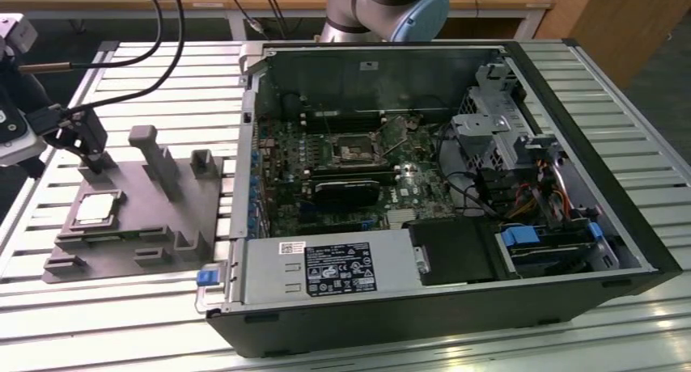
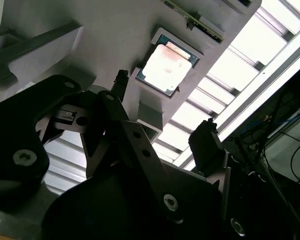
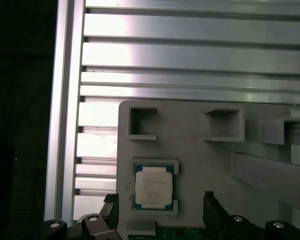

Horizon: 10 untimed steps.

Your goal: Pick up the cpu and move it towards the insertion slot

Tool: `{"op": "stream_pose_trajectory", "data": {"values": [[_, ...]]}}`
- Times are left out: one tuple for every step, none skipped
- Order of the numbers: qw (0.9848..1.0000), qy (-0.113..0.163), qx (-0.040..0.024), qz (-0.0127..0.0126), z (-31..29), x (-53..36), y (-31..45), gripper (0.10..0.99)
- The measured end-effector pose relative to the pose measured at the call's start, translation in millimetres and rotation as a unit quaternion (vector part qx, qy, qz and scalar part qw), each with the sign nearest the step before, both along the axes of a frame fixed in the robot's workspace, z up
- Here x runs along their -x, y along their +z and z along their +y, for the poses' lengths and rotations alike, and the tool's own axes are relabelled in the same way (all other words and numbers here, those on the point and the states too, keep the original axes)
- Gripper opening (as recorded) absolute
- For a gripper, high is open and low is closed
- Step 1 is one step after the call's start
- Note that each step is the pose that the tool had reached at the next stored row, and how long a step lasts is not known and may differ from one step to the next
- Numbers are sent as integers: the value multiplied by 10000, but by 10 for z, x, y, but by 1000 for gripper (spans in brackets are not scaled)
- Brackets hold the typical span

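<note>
The cpu (image 1: 97, 209) lies in a recess at the edge of the grey tray (image 1: 146, 226), exterior view's left, well apart from the insertion slot (image 1: 354, 151). In the second wrist view your pincer (image 2: 165, 115) hangs spread, empty, near it. First wrist view: likely light, stiff, fragile; take its two bare sides.

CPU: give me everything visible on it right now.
The cpu is a small flat square chip: silvery metal lid, pale rim, green edge beneath. It lies flat, lid up, in a shallow recess of the grey plastic holder, with low lips at two opposite sides. The holder rests on the slatted metal table, at the exterior view's left of the computer case. The gripper hovers above, jaws open, one each side, not touching it.
</note>
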<state>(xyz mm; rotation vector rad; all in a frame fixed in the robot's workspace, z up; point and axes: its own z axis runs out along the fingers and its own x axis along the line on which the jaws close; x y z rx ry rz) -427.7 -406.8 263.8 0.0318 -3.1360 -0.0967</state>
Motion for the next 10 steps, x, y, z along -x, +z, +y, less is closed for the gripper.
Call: {"op": "stream_pose_trajectory", "data": {"values": [[10000, 0, 0, 0, 0, 0, -2, 765], [10000, 0, 0, 0, 0, 0, -5, 765], [10000, 0, 0, 0, 0, 0, -7, 765], [10000, 0, 0, 0, 0, 0, -10, 765], [10000, 0, 0, 0, 0, 0, -13, 765], [10000, 0, 0, 0, 0, 0, -15, 765], [10000, 0, 0, 0, 0, 0, -18, 765], [10000, 0, 0, 0, 0, 0, -20, 765], [10000, 0, 0, 0, 0, 0, -22, 765], [10000, 0, 0, 0, 0, 0, -25, 765]]}}
